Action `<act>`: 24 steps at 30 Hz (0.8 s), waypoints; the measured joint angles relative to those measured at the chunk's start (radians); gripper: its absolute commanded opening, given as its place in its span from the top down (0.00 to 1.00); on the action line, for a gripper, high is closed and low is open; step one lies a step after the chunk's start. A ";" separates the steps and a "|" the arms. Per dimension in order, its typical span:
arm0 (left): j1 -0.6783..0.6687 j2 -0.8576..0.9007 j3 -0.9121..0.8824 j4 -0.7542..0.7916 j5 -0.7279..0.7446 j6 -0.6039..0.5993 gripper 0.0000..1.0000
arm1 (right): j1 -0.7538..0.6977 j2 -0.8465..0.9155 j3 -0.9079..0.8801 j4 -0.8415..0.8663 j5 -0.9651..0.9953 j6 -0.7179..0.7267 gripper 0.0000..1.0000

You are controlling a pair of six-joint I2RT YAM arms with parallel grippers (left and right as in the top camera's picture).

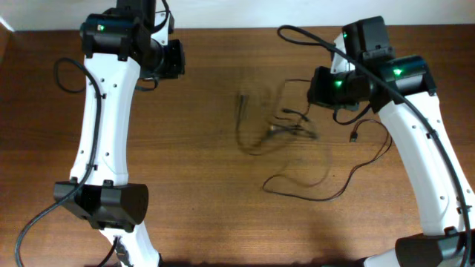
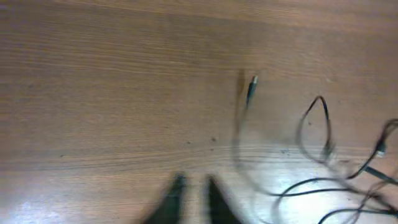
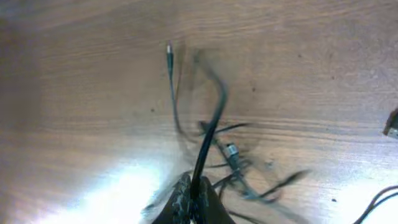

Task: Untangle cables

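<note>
The cables (image 1: pixel 286 130) are thin black cords lying in a loose tangle at the table's middle right, with a long loop (image 1: pixel 319 185) trailing toward the front. My right gripper (image 3: pixel 194 186) is shut on one black cord (image 3: pixel 211 124) and holds it lifted above the tangle (image 3: pixel 239 165); a plug end (image 3: pixel 168 50) shows beyond. My left gripper (image 2: pixel 193 186) hovers high over bare wood left of centre, jaws slightly parted and empty. A plug end (image 2: pixel 251 87) and cable loops (image 2: pixel 317 124) lie to its right.
The wooden table (image 1: pixel 200 178) carries the white arms at both sides. A small plug (image 1: pixel 355 137) lies by the right arm. A connector (image 3: pixel 392 122) shows at the right edge of the right wrist view.
</note>
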 measured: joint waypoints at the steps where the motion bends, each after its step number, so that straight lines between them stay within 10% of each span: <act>1: -0.001 0.000 0.000 0.000 -0.008 0.001 1.00 | 0.003 0.000 0.000 -0.005 -0.004 -0.012 0.96; 7: -0.008 0.000 0.000 0.007 0.034 0.016 0.51 | 0.020 0.000 0.000 -0.016 -0.025 -0.042 0.96; 16: -0.092 0.105 -0.034 0.090 0.541 0.292 0.64 | 0.023 0.001 0.000 -0.017 -0.031 -0.045 0.96; 24: -0.285 0.280 -0.059 0.113 0.646 0.331 0.66 | 0.022 0.004 0.000 -0.004 -0.031 -0.044 0.96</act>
